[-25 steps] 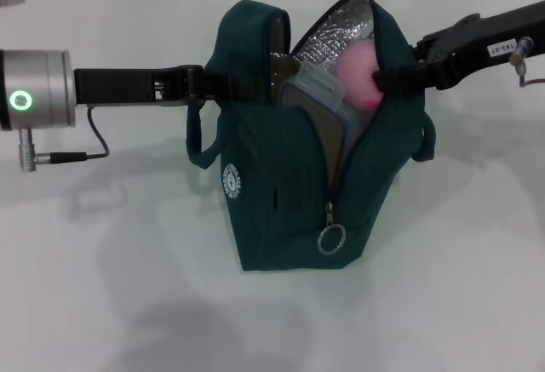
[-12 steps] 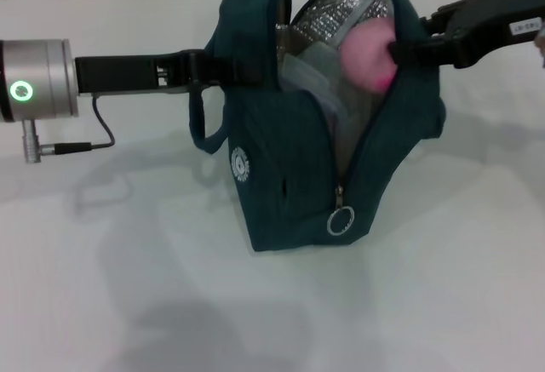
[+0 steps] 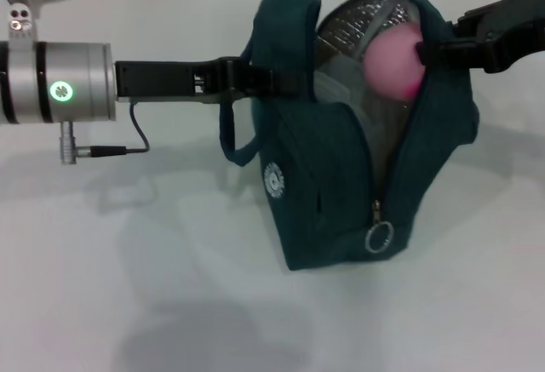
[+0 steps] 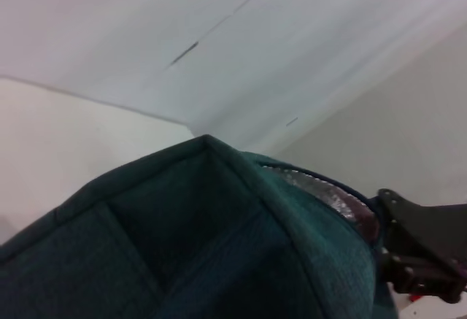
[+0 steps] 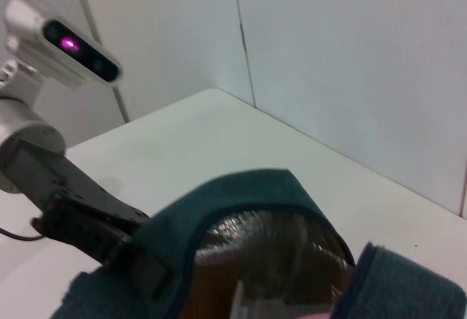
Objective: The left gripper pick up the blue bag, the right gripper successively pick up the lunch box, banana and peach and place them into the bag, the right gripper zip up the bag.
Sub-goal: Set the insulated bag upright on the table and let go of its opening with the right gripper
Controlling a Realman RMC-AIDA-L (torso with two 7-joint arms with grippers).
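While the left gripper (image 3: 255,81) clamps the blue bag (image 3: 341,168) by its upper left edge at frame centre, the right gripper (image 3: 430,51), entering from the upper right, closes on the right rim beside the peach (image 3: 390,61) inside the bag's gaping, foil-lined mouth above the white table (image 3: 128,270).

A white table (image 3: 170,287) (plain grey wall (image 5: 350,63) behind it).

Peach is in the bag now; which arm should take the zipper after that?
Right, probably: the right gripper is at the bag opening beside the peach, above the zipper pull. The left gripper holds the blue bag.
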